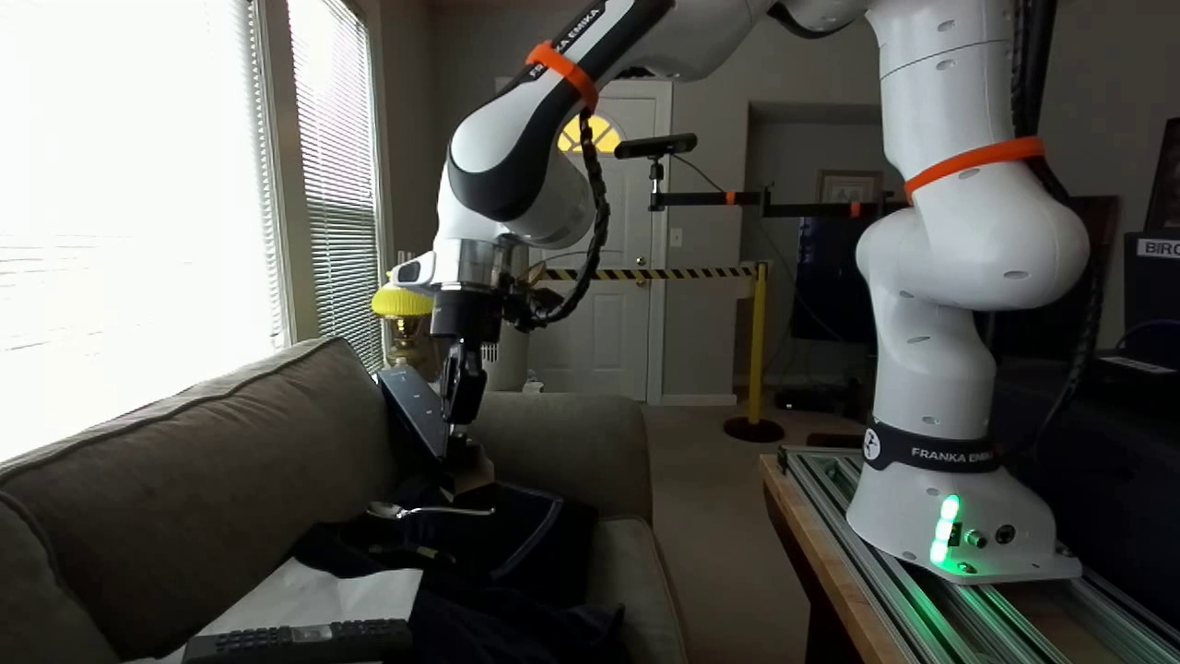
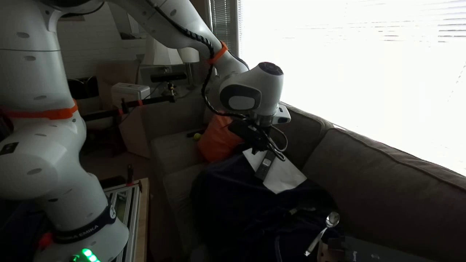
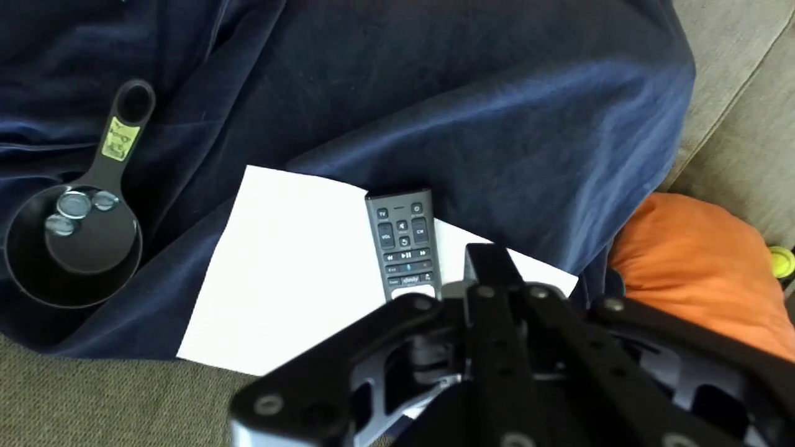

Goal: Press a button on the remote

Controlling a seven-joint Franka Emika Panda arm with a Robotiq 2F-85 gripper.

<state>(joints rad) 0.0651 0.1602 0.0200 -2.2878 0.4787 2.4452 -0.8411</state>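
Your remote (image 3: 402,226) lies below the gripper (image 3: 495,257) with its keys (image 3: 407,255) facing up, just left of the fingertips in the wrist view, its far end reaching past them and its near end hidden behind the gripper. Your fingers are pressed together with nothing visible between them, a shape that should suit poking a single key. Both exterior views show the gripper in the air, apart from the remote, so you aren't pressing anything at this moment. You look to be at the approach: the fingers seem ready and the remote looks within easy reach, but you have yet to line up over one key, push it and lift away. White paper (image 3: 292,267) spreads under the remote, mostly left of your fingertips, on a dark blue blanket (image 3: 466,124) that may give when you push. Farther out, a measuring cup (image 3: 90,248) sits well left of the gripper, an orange pillow (image 3: 702,267) to its right, and in an exterior view a spoon (image 2: 321,234) lies lower than the gripper and well apart from it.
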